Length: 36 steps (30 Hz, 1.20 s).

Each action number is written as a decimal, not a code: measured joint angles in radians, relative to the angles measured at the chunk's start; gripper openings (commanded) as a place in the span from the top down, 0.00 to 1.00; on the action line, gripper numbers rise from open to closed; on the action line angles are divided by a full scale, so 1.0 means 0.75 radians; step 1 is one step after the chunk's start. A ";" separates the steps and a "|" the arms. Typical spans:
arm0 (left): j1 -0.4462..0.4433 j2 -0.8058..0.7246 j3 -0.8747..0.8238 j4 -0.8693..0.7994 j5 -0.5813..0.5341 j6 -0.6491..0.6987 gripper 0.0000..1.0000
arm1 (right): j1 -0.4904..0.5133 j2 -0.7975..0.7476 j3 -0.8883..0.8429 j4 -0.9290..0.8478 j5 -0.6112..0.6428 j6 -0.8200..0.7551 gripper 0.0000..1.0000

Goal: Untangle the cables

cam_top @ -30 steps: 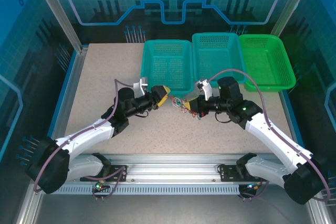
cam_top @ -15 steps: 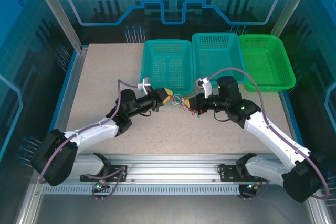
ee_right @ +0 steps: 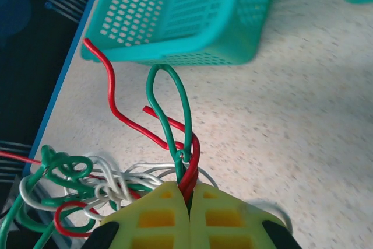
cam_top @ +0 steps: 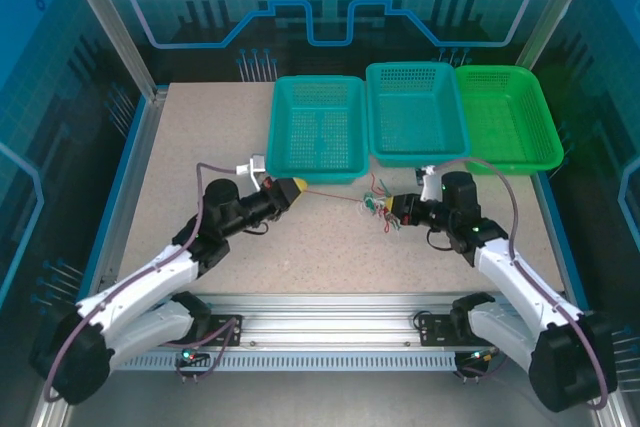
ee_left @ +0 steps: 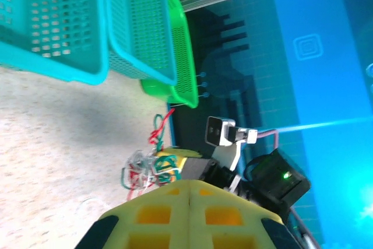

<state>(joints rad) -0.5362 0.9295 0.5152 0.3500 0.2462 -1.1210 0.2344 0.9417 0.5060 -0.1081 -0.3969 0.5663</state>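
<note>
The cables (cam_top: 376, 206) form a small knot of red, green and white wire held up above the table, just in front of the baskets. My right gripper (cam_top: 392, 210) is shut at the knot's right side. The right wrist view has its yellow jaws (ee_right: 187, 190) pinched on a red and a green cable, with the rest of the knot (ee_right: 81, 182) bunched to the left. My left gripper (cam_top: 300, 188) is shut on one thin red cable (cam_top: 335, 196), which runs taut to the knot. In the left wrist view its jaws (ee_left: 188, 186) are closed, facing the knot (ee_left: 144, 166).
Three baskets line the far side: a teal basket (cam_top: 315, 175), a second teal basket (cam_top: 420, 159) and a green basket (cam_top: 515, 169). The nearest teal basket (ee_right: 175, 4) stands just past the right gripper. Bare tabletop (cam_top: 200, 137) lies to the left and in front.
The left gripper has shut on a red cable and pulled away to the left. The right gripper has moved right with the knot, so the red cable is drawn out between them.
</note>
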 measured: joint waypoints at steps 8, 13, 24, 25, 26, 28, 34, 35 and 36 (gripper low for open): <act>-0.002 -0.153 0.031 -0.462 -0.158 0.248 1.00 | -0.013 -0.055 -0.022 -0.100 0.166 0.149 1.00; 0.044 -0.328 0.095 -0.703 -0.411 0.364 1.00 | -0.185 -0.067 -0.024 -0.331 0.526 0.282 1.00; 0.072 -0.260 0.035 -0.735 -0.473 0.385 1.00 | -0.072 0.027 0.019 -0.391 0.575 0.207 0.46; 0.072 -0.249 0.026 -0.735 -0.473 0.385 1.00 | -0.029 0.034 0.044 -0.413 0.596 0.186 0.43; 0.073 -0.243 0.022 -0.735 -0.473 0.385 1.00 | 0.026 0.034 0.074 -0.432 0.627 0.162 0.43; 0.073 -0.240 0.021 -0.732 -0.474 0.386 1.00 | 0.153 0.037 0.125 -0.440 0.699 0.128 0.41; 0.073 -0.241 0.021 -0.728 -0.475 0.387 1.00 | 0.444 0.268 0.268 -0.432 0.811 0.051 0.33; 0.073 -0.241 0.021 -0.729 -0.476 0.387 1.00 | 0.459 0.342 0.290 -0.424 0.803 0.038 0.33; 0.073 -0.242 0.021 -0.729 -0.479 0.387 1.00 | 0.472 0.419 0.316 -0.420 0.799 0.028 0.33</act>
<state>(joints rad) -0.4812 0.7479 0.5308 -0.1970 -0.1127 -0.8310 0.5884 1.2560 0.7429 -0.4229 0.2024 0.5873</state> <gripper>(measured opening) 0.050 0.668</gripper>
